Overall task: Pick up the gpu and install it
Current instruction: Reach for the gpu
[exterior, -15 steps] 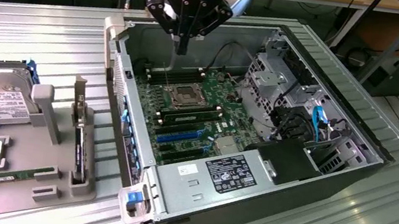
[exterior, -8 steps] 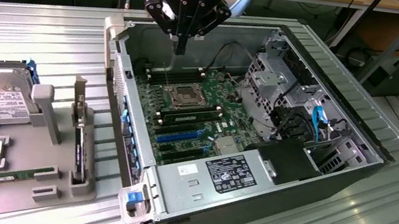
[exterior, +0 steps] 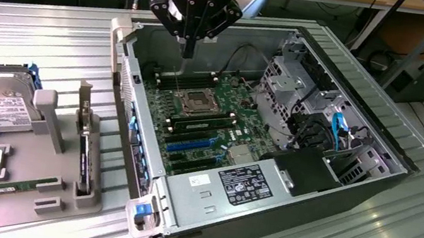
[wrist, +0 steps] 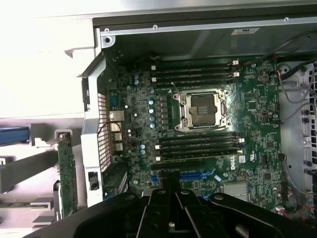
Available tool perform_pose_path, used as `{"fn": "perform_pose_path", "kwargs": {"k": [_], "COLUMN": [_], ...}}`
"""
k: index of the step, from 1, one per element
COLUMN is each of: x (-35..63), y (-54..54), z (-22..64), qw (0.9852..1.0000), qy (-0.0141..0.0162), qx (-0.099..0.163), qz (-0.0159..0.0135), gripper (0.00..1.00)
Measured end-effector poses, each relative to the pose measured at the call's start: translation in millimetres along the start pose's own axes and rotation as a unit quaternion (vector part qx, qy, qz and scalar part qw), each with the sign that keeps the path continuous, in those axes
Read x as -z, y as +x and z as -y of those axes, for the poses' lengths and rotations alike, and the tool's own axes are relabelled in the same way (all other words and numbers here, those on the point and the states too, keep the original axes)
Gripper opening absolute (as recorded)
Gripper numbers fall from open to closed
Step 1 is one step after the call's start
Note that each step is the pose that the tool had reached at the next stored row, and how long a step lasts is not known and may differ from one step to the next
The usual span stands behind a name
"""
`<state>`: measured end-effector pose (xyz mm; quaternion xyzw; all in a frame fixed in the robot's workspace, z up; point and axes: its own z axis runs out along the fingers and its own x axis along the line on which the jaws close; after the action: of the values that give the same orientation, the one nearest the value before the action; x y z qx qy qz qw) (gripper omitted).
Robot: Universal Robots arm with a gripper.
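Clenched and empty, the gripper (exterior: pixel 189 46) hangs over the open computer case (exterior: pixel 279 232). Beside the case, the gpu (exterior: pixel 85 159) stands on edge in a holder (exterior: pixel 18 160), easy to grasp.

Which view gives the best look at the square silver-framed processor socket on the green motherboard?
The wrist view: the square silver-framed processor socket is seen head-on, near the middle, with nothing over it. The exterior view shows it at a slant and from farther off, its inside harder to make out.
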<state>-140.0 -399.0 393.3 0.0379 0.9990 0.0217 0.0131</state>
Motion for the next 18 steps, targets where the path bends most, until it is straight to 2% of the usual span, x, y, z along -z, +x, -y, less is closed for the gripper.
{"fn": "perform_pose_path", "kwargs": {"k": [18], "x": [0.2], "y": [8.8], "z": [0.6], "qw": [1.0], "qy": [0.0], "qx": [0.0], "qz": [0.0], "gripper": [0.11]}}
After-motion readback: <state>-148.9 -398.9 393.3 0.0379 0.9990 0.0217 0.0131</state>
